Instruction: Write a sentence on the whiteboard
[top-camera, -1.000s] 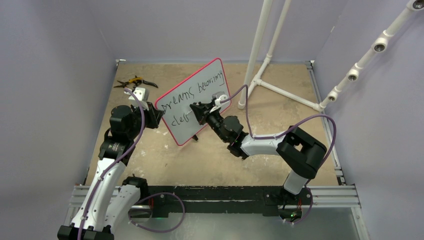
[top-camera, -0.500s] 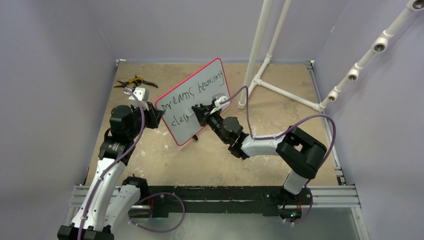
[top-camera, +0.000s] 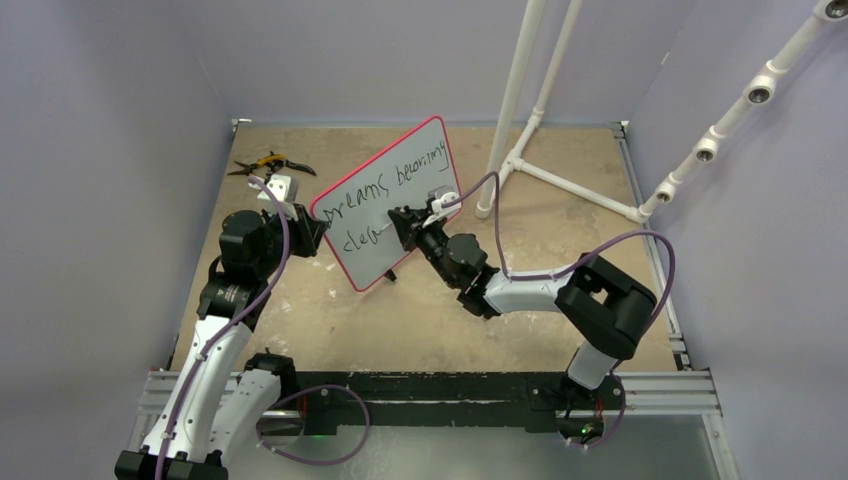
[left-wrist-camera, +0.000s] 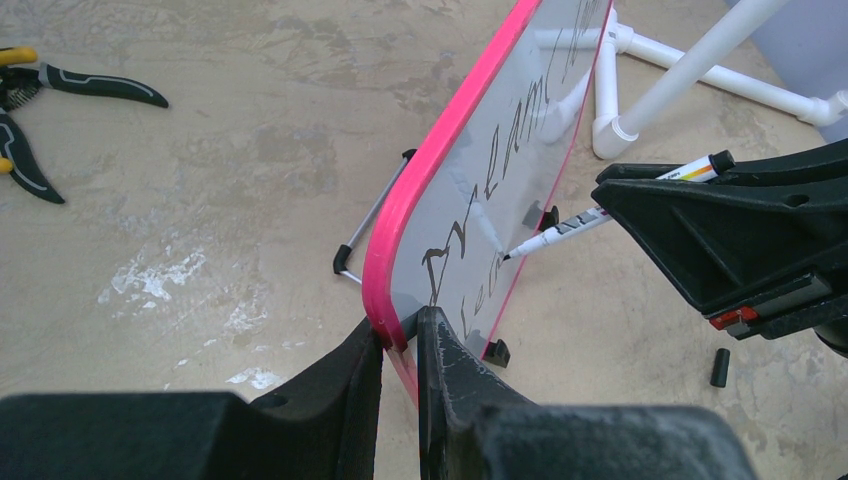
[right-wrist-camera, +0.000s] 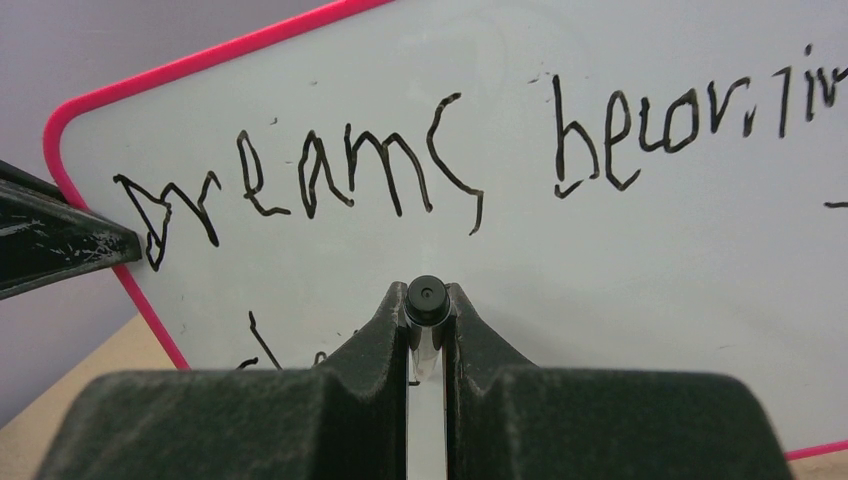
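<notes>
Second line of the sentence (right-wrist-camera: 440, 160) under way; "clear" looks only part written.
The whiteboard (top-camera: 375, 262) stands tilted mid-table, the left gripper (left-wrist-camera: 400, 335) clamped on its left pink rim. The right gripper (right-wrist-camera: 427, 320) pinches a marker (left-wrist-camera: 600, 210), tip at the board. Next, I'd judge: steady strokes rightward. No containers in sight.

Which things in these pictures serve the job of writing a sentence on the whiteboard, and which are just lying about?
In use: whiteboard, clamped at its edge by the left gripper; sentence; marker, held by the right gripper.
Lying about: pliers; white pipe frame; small black cap-like piece.
</notes>
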